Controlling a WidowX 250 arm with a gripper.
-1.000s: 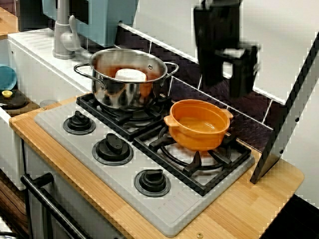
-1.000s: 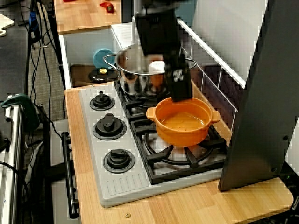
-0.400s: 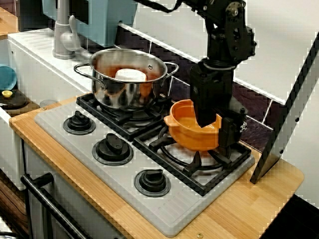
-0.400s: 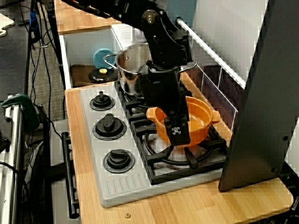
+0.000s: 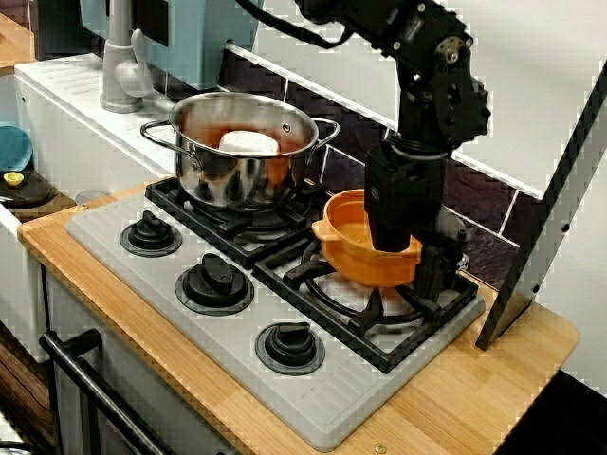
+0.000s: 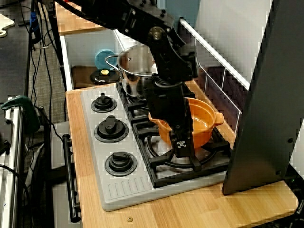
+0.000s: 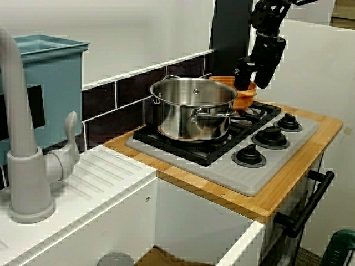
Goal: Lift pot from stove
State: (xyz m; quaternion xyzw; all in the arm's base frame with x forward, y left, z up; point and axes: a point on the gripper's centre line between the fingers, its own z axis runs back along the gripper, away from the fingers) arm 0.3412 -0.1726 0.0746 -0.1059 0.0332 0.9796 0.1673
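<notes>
The tabletop (image 5: 455,408) carries the stove (image 5: 313,393). A steel pot (image 5: 242,152) sits on the back burner. The pot (image 5: 356,256) rests on the front grate, with the tool (image 6: 183,135) lowered over its rim. This looks like the grasp; closing firmly, then rising straight, comes next. The jaws are still open at the rim.

We see the pot (image 5: 356,248) on the stove (image 5: 313,403) grate, at four o'clock from the steel pot (image 5: 242,152); the gripper (image 5: 417,256) straddles its near rim.
</notes>
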